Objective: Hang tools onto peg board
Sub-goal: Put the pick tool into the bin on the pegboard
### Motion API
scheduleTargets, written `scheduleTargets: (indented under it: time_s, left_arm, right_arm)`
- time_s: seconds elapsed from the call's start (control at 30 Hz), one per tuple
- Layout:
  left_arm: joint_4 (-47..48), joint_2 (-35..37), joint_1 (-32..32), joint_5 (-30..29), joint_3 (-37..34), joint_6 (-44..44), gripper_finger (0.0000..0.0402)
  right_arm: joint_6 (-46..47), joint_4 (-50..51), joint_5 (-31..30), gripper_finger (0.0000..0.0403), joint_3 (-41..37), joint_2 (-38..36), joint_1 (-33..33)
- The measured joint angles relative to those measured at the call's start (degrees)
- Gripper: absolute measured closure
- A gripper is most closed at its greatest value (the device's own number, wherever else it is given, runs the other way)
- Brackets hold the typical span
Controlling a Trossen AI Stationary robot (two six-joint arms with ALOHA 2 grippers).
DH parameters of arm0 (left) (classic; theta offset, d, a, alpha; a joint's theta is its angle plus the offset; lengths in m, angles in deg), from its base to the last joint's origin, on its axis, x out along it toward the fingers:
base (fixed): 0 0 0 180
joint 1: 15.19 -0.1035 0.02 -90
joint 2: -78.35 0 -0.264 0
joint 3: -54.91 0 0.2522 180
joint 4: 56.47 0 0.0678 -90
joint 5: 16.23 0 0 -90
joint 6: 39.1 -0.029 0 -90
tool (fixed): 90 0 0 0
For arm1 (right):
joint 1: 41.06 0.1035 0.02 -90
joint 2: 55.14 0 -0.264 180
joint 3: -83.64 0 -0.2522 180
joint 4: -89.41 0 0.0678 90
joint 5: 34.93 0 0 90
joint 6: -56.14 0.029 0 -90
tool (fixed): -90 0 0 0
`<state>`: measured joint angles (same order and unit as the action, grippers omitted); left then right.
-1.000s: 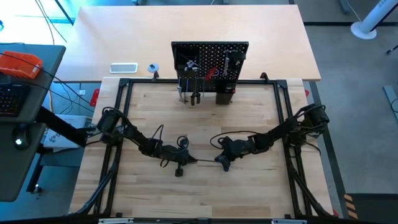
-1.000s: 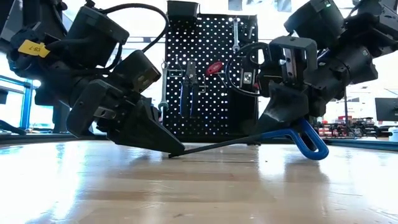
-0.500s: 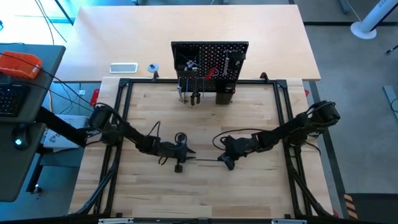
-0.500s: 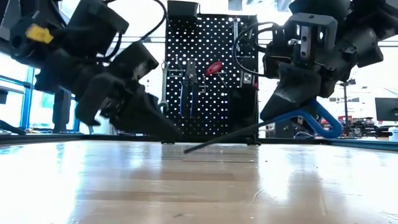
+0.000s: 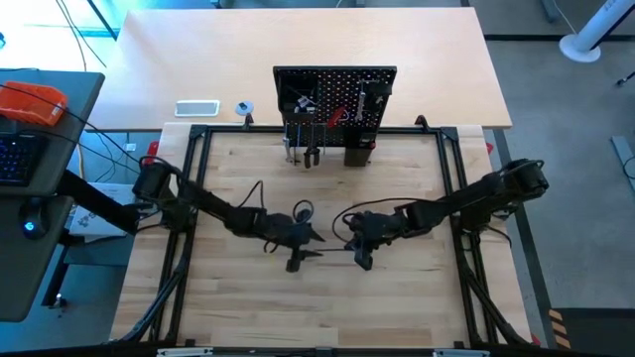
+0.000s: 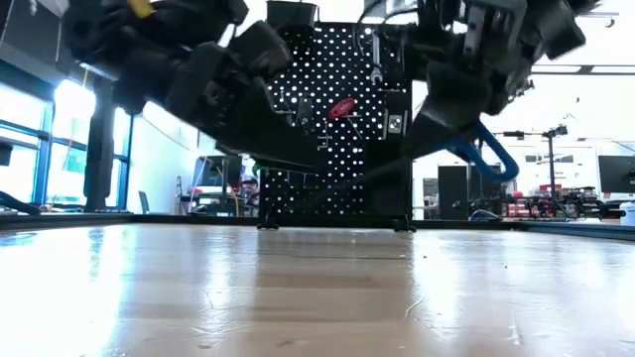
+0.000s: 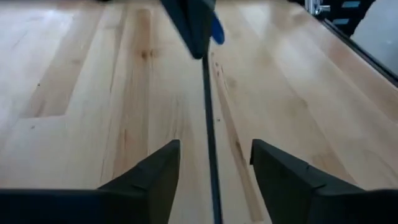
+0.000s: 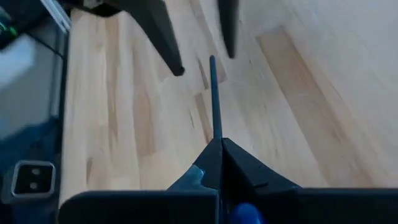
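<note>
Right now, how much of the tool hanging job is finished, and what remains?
Done: several tools, a red-handled one among them, already hang on the upright black perforated peg board. In hand: the right end effector is shut on the blue-handled T-shaped hex key, lifted off the wooden table; the left end effector stands open around its shaft. Left: hanging this key.

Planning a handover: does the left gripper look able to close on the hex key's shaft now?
Probably yes: the left gripper has its jaws open astride the hex key shaft, which the right gripper holds; nothing lies between.

Hex key [image 5: 335, 250] between both claws, before peg board [image 5: 334, 99].
</note>
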<state>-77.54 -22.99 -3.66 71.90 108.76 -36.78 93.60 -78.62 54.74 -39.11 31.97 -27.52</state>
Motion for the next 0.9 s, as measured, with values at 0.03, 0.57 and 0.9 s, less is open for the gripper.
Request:
scheduleTargets:
  time_s: [0.03,0.57,0.9]
  left_arm:
    - [1.5,0.0,-0.3,0.5,1.0,0.0,0.0205]
    - [15.7,0.0,-4.8,8.8,12.2,-2.2,0.0188]
    - [17.4,0.1,-6.1,9.0,14.4,-5.8,0.0282]
  right_arm:
    - [-1.4,3.1,0.0,0.0403,1.7,0.0,0.0]
    - [-14.4,25.3,-1.8,0.0403,18.9,0.0,-2.0]
    - [-15.7,27.3,0.0,0.0403,19.2,0.0,-2.7]
